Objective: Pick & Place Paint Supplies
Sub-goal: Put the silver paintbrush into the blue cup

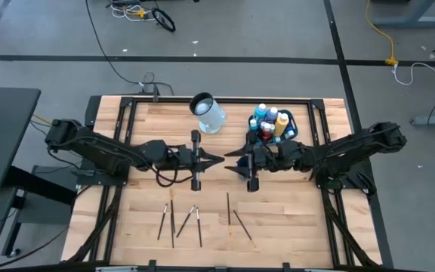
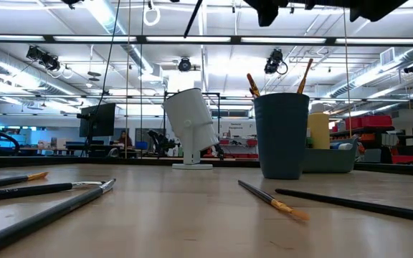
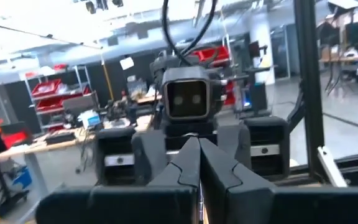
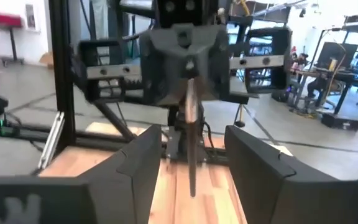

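Above the middle of the wooden surface (image 1: 217, 227), just in front of the white jug (image 1: 207, 113), the two end effectors face each other tip to tip. The left end effector (image 1: 216, 159) has its fingers pressed together, and in the right wrist view a thin paintbrush (image 4: 192, 134) hangs from them. The right end effector (image 1: 232, 154) stands spread on either side of that brush without pinching it. Beside the jug, the teal tub (image 1: 291, 130) already holds several paint bottles (image 1: 272, 119), and the dark cup (image 2: 281, 135) holds two brushes. Farther from the jug, about six loose paintbrushes (image 1: 196, 221) lie on the boards, so the bottles look done and most brushes remain.
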Motion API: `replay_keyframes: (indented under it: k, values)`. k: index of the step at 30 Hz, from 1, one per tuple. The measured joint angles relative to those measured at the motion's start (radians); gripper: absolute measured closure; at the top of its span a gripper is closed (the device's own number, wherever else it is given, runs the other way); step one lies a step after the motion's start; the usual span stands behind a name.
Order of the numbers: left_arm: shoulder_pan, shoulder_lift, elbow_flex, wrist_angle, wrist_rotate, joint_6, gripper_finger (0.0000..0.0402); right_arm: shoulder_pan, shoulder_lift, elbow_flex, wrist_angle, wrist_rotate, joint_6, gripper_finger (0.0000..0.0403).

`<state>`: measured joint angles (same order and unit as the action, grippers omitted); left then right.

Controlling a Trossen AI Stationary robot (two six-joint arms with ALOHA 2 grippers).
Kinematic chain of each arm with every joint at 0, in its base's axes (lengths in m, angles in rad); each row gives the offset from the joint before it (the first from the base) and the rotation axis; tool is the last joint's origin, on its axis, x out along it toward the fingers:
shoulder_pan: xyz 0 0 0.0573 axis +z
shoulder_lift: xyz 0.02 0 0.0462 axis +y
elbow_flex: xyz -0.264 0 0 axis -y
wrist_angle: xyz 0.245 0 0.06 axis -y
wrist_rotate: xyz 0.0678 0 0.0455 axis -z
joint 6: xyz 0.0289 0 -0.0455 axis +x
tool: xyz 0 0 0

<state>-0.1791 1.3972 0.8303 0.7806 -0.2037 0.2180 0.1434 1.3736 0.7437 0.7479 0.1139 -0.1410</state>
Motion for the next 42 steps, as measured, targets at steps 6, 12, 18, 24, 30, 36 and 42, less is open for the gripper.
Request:
replay_keyframes:
  k: [6, 12, 18, 24, 30, 36, 42]
  values:
    - [0.003, 0.013, 0.0, 0.054, 0.014, 0.0, 0.0398, -0.007, 0.007, 0.001, 0.036, 0.0, 0.009, 0.0217]
    - [0.022, 0.013, 0.0, 0.059, 0.014, 0.0, 0.0399, -0.007, 0.019, 0.001, 0.093, -0.018, 0.048, 0.0217]
    - [0.03, 0.013, 0.0, 0.065, 0.014, 0.0, 0.0398, -0.013, 0.098, 0.035, 0.134, -0.023, 0.054, 0.0217]
    - [0.03, 0.013, 0.0, 0.056, 0.018, 0.0, 0.0397, -0.03, 0.168, 0.093, 0.132, -0.016, 0.055, 0.0217]
    - [0.029, 0.013, 0.0, 0.039, 0.016, 0.0, 0.0397, -0.042, 0.17, 0.094, 0.134, -0.016, 0.055, 0.0247]
    - [0.029, 0.013, 0.0, 0.04, 0.014, 0.0, 0.0398, -0.042, 0.168, 0.094, 0.119, -0.016, 0.026, 0.0352]
    - [0.03, 0.013, 0.0, 0.038, 0.01, 0.0, 0.0382, -0.035, 0.098, 0.094, -0.022, 0.047, -0.001, 0.0373]
